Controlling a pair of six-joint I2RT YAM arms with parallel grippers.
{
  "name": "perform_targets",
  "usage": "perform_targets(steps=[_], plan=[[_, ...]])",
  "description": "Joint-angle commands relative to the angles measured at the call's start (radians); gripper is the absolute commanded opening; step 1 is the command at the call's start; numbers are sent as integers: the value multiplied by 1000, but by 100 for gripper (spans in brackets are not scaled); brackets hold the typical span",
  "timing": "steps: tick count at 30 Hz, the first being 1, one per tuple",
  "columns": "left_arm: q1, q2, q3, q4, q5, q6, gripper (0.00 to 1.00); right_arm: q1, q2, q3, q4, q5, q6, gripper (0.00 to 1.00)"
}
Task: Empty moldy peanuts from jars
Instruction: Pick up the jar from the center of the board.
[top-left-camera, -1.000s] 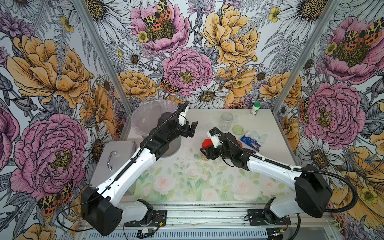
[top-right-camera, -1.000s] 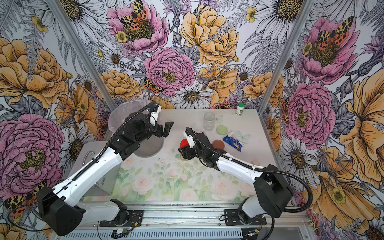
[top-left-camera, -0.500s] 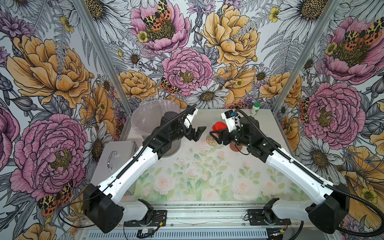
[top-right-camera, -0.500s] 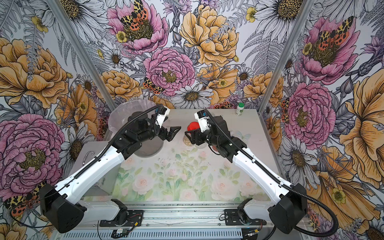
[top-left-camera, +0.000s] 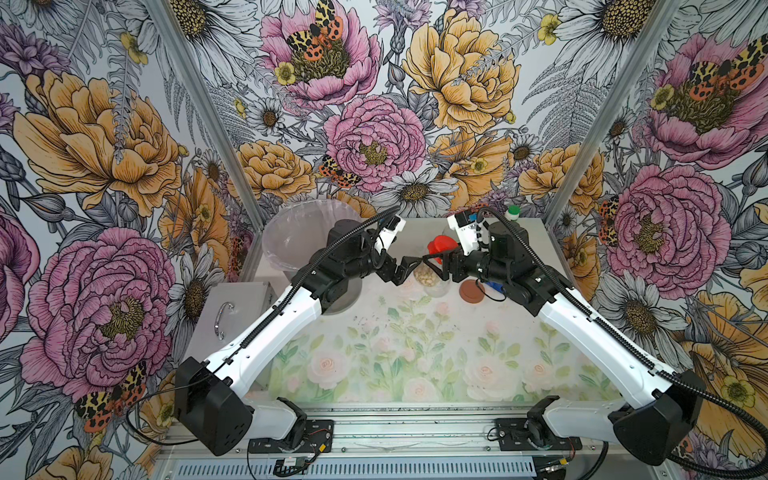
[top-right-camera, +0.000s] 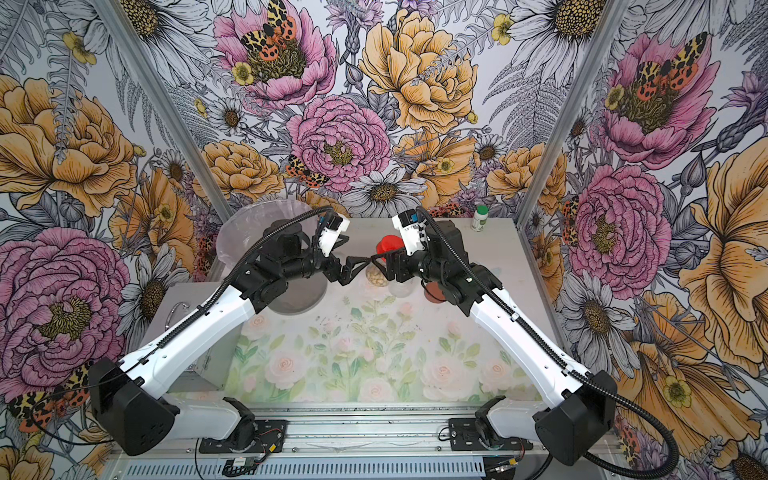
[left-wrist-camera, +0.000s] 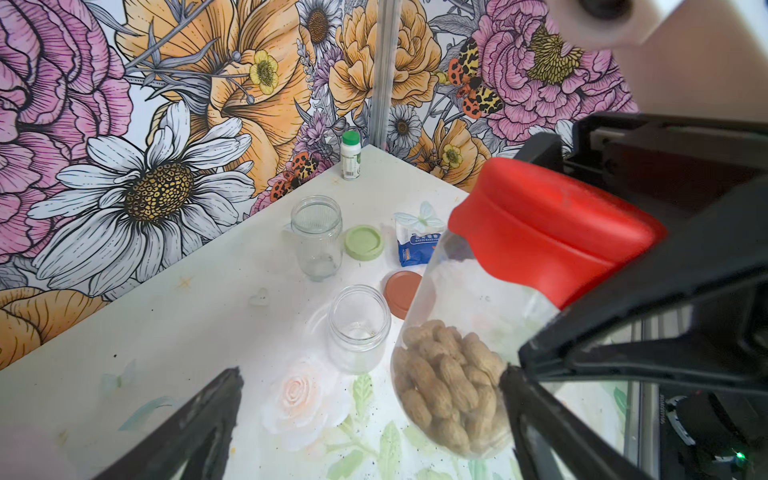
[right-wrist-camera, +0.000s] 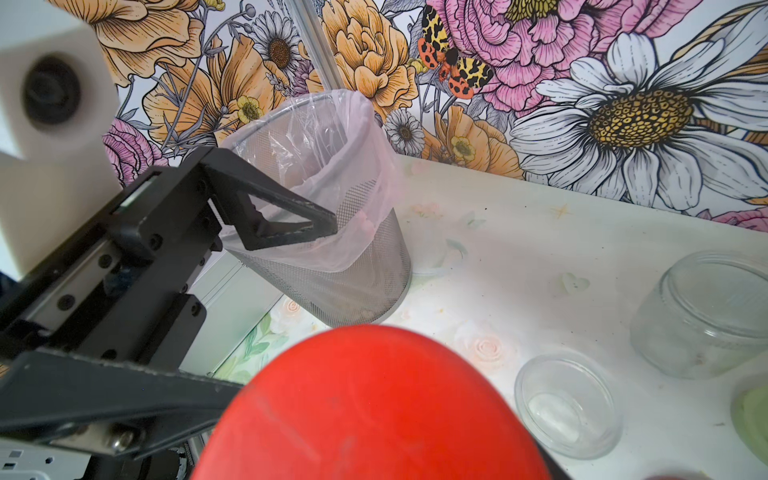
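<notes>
Red lid (left-wrist-camera: 540, 224) on, the tilted jar (left-wrist-camera: 457, 299) of peanuts (left-wrist-camera: 449, 382) hangs clamped in your right gripper (top-left-camera: 432, 270) over the worktop's back half, with your left gripper (top-left-camera: 405, 270) spread wide beside it. A careless twist could, I judge, slip the jar and spill them short of the bin (right-wrist-camera: 332, 266) in the back left corner. Beyond, two empty jars (left-wrist-camera: 359, 328) stand on the rose-printed worktop (top-left-camera: 415, 365), flowered walls (top-left-camera: 374, 124) around.

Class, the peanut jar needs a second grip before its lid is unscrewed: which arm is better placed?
Left: the left claw is open beside the jar; the right claw is shut on it.
</notes>
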Motion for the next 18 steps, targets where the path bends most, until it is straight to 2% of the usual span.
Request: perform_targets(steps=[1, 3, 6, 10, 18], plan=[[-4, 24, 15, 3, 199, 6, 99, -8, 21, 63, 37, -51, 1, 54], [16, 39, 23, 3, 308, 5, 99, -18, 23, 75, 38, -59, 11, 54], [4, 58, 39, 12, 364, 4, 99, -24, 33, 94, 37, -85, 18, 54], [-5, 53, 44, -2, 293, 39, 99, -25, 37, 110, 41, -109, 34, 54], [-13, 89, 60, 12, 319, 41, 99, -25, 53, 104, 75, -148, 63, 53]])
